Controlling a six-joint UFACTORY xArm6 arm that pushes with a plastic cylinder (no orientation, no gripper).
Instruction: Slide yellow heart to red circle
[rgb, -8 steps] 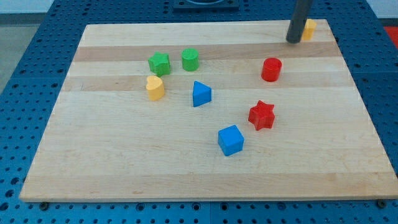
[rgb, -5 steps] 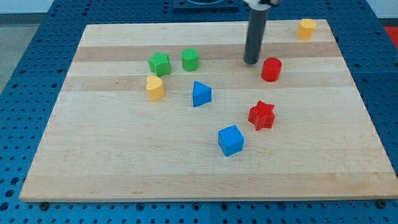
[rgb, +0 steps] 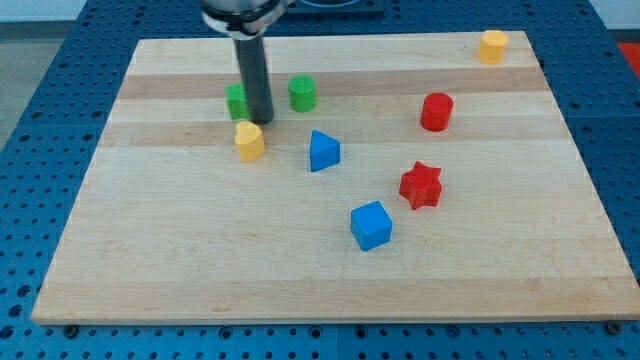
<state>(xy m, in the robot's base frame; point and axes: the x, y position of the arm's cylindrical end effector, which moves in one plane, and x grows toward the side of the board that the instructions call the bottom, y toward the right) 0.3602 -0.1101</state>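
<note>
The yellow heart (rgb: 249, 141) lies on the wooden board (rgb: 200, 250), left of centre. The red circle (rgb: 436, 111) stands far off toward the view's right. My tip (rgb: 262, 120) sits just above the yellow heart, at its upper right edge, close to it or touching. The rod partly hides a green block (rgb: 237, 101) behind it.
A green cylinder (rgb: 303, 93) stands right of the rod. A blue triangle (rgb: 323, 151) lies between heart and red circle. A red star (rgb: 421, 185) and a blue cube (rgb: 371, 225) lie lower right. A yellow block (rgb: 492, 46) sits at the top right corner.
My tip has swept from the board's top right corner leftward across the board, past the red circle, to the spot just above the yellow heart. The green block and the green cylinder have moved slightly left; no other block has moved.
</note>
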